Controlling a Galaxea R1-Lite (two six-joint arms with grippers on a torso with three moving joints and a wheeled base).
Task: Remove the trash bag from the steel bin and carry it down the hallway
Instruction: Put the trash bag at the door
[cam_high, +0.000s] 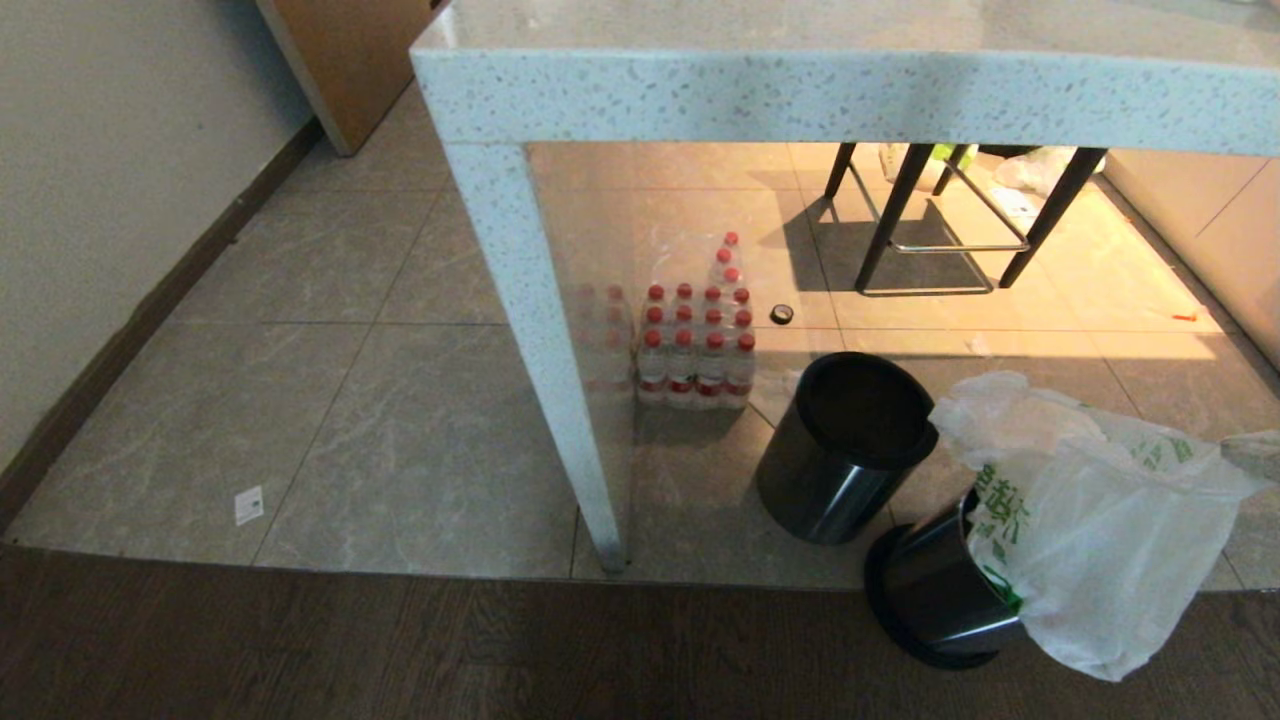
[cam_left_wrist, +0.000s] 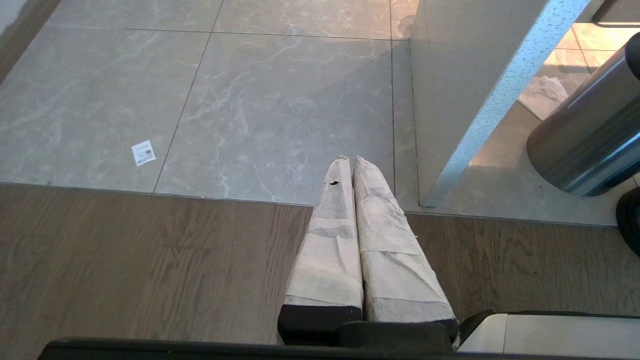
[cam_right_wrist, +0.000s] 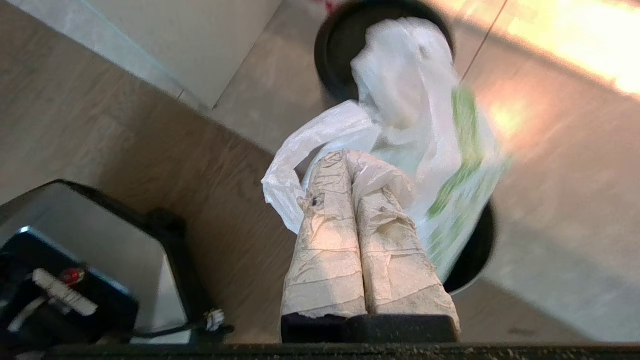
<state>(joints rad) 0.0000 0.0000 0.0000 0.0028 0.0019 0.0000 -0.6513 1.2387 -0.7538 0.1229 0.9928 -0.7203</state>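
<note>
Head view, left to right. A white wall with dark skirting (cam_high: 130, 330) borders the grey marble-look tile floor (cam_high: 400, 430), which gives way to a strip of dark wood flooring (cam_high: 300, 650) along the near edge. A small white label (cam_high: 248, 504) lies on a tile close to that seam. A speckled white surface (cam_high: 800, 90) spans the upper part of the view, and its near-left leg (cam_high: 545, 370) stands on the tile just short of the wood strip. Behind the leg, beneath the surface, stands a shrink-wrapped pack of red-capped water bottles (cam_high: 697, 345). A small dark round object (cam_high: 781, 314) lies on the tile just beyond the pack, and a black-legged stool (cam_high: 940, 220) stands farther back in the warm light.

Toward the right, a dark, almost black cylinder bin (cam_high: 845, 445) stands upright on the tile. Just beside it, across the tile-wood seam, the steel bin (cam_high: 935, 590) is tilted. The trash bag (cam_high: 1090, 520) hangs above and partly in front of the steel bin's mouth, lifted mostly clear; whether its lower end is quite free of the rim cannot be told.

Wrist views. The left claw (cam_left_wrist: 348, 161) is clenched with nothing between its wrapped fingers (cam_left_wrist: 330, 240), poised over the tile-wood seam near the leg. The right claw (cam_right_wrist: 350, 157) is clenched on a gathered fold of the trash bag, directly above the steel bin.
</note>
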